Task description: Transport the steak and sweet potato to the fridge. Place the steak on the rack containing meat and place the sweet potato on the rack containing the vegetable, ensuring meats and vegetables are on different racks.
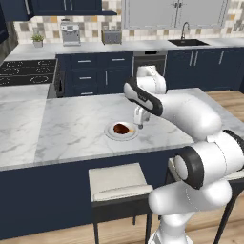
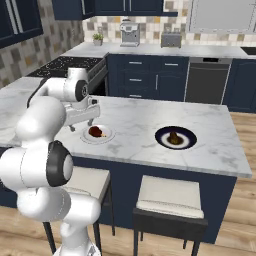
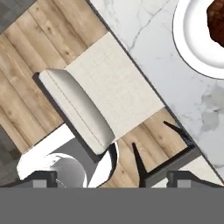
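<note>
The steak (image 1: 122,128), a dark reddish-brown chunk with a tan edge, lies on a white plate (image 1: 110,134) near the front of the marble island. In the right base view the steak (image 2: 95,131) rests on that white plate (image 2: 106,136). To its right the brown lumpy sweet potato (image 2: 174,137) sits on a dark blue plate (image 2: 189,137). My gripper (image 1: 141,125) hangs open and empty high up in front of the white plate, pointing down. In the hand view my gripper (image 3: 113,177) has wide-apart tips, with the plate (image 3: 192,48) and the steak (image 3: 217,19) at the upper right. The fridge is out of view.
Two cream-cushioned stools (image 2: 82,180) (image 2: 172,197) stand at the island's front edge; one stool (image 3: 105,92) lies under the hand. Dark blue cabinets, a stove (image 1: 24,72), a coffee machine (image 1: 70,33), a toaster (image 1: 112,36) and a sink (image 1: 188,42) line the far wall.
</note>
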